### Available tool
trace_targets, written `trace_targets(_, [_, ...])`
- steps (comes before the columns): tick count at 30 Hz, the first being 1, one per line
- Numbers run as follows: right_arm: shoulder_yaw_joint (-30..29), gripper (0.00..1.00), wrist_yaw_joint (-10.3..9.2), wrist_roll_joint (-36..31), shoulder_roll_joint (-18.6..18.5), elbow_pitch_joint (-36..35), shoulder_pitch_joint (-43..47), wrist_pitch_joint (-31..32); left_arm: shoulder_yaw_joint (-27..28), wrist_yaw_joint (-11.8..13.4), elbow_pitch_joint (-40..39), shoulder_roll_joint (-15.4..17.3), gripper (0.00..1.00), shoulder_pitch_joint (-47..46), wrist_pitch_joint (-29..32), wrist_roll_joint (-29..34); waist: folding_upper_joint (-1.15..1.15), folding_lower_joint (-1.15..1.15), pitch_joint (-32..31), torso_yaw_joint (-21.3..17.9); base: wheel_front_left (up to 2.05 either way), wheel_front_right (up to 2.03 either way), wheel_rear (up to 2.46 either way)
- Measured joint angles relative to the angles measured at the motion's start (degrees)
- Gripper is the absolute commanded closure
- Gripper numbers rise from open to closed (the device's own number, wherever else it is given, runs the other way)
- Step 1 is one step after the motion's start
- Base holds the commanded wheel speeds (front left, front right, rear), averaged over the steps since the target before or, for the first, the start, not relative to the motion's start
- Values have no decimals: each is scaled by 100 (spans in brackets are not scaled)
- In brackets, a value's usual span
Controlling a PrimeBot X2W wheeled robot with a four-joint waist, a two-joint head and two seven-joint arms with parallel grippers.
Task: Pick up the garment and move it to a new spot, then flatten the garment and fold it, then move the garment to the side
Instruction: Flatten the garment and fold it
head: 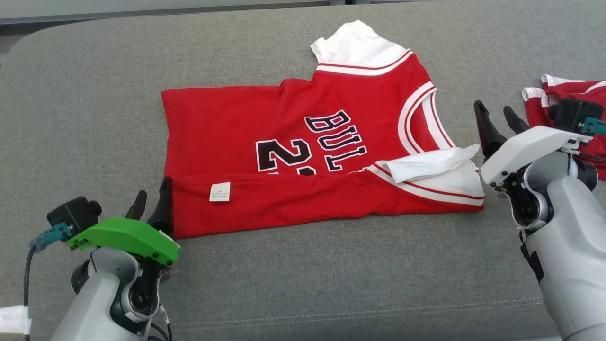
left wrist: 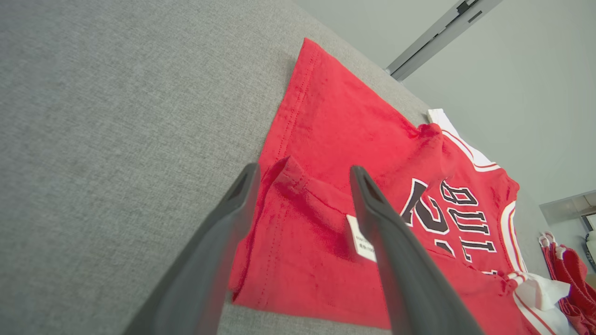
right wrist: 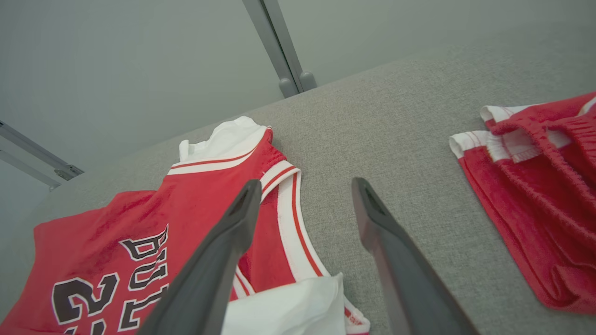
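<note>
Grey cushion [head: 94,94] holds the red shirt [head: 293,142], lying between your left jaws and right jaws. Both are wide apart and hold nothing. The shirt looks soft, light and floppy, so I'd pinch the folded edge closest to each.

The left tool [head: 153,185] wears a green cover [head: 128,234], the right tool [head: 492,105] white; both have dark fingers [head: 163,208].
</note>
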Motion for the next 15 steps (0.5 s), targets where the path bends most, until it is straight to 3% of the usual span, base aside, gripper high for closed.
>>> trace_targets(8, [-129,0,0,224,-16,-581,878,-274,36,179,-301,-140,0,828,-46,-218,0,0,-134,-4,0,0,0])
trace_targets(15, [-325,0,0,225,202,-1048,1512,-311,129,219,-188,-366,0,1044,18,-561,0,0,-129,-130,0,0,0])
